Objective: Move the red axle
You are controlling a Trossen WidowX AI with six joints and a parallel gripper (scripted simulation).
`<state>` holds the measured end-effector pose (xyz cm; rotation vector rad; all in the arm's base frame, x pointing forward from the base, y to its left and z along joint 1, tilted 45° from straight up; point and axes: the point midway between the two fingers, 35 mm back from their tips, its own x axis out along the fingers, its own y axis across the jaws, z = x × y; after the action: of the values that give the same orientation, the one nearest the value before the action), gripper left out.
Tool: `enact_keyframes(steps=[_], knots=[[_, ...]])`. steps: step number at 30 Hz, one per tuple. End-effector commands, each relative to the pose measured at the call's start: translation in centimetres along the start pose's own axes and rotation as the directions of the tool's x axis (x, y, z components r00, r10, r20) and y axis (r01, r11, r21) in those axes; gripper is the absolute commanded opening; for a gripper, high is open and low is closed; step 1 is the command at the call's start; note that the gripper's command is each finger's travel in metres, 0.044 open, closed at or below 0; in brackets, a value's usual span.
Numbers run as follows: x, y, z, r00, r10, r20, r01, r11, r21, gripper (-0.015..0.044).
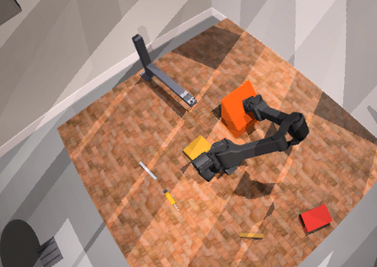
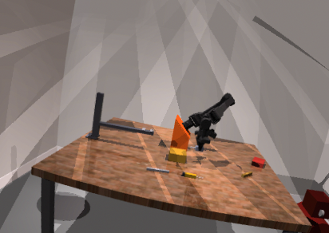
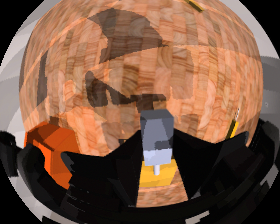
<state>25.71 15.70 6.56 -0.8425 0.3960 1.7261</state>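
Jaws pinching a grey block with a pale pin [image 3: 157, 135] [image 2: 197, 148], we should move gently, clearing the yellow block [image 1: 197, 146] [image 2: 177, 155] [image 3: 166, 176].

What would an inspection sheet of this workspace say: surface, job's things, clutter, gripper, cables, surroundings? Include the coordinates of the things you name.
Surface: wood-patterned table [image 1: 105, 153] [image 2: 100, 165] [image 3: 211, 70], shadowed in places.
Job's things: dark stand [image 1: 171, 84] [image 2: 124, 128], probably the bracket; red axle not identifiable.
Clutter: orange wedge [image 1: 235, 109] [image 2: 180, 137] [image 3: 37, 143], yellow block [image 1: 196, 148] [image 2: 177, 155] [image 3: 167, 175], red block [image 1: 316, 218] [image 2: 258, 162], silver rod [image 1: 147, 170] [image 2: 157, 170], yellow-handled tool [image 1: 170, 197] [image 2: 191, 175] [image 3: 233, 130], brass-coloured bar [image 1: 251, 235] [image 2: 247, 174] [image 3: 196, 6].
Gripper: gripper [image 1: 206, 168] [image 2: 200, 148] [image 3: 155, 132] shut on grey piece [image 3: 157, 132], identity unclear.
Cables: nothing seen.
Surroundings: pale walls; dark red object [image 2: 317, 203] beside table.
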Motion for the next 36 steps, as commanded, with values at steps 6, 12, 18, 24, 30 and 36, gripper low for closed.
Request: enact_keyframes(steps=[6, 12, 18, 24, 30, 36], knots=[[1.6, -0.1, 0.0, 1.0, 0.005, 0.004, -0.005, 1.0, 0.004, 0.0], [2.5, -0.1, 0.0, 1.0, 0.005, 0.004, -0.005, 1.0, 0.004, 0.0], [3.5, -0.1, 0.0, 1.0, 0.005, 0.004, -0.005, 1.0, 0.004, 0.0], [4.5, 0.0, 0.1, 1.0, 0.005, 0.005, -0.005, 1.0, 0.004, 0.0], [5.4, 0.0, 0.1, 1.0, 0.004, 0.007, -0.004, 1.0, 0.004, 0.0], [6.3, 0.1, 0.2, 1.0, 0.004, 0.009, -0.004, 1.0, 0.005, 0.0]])
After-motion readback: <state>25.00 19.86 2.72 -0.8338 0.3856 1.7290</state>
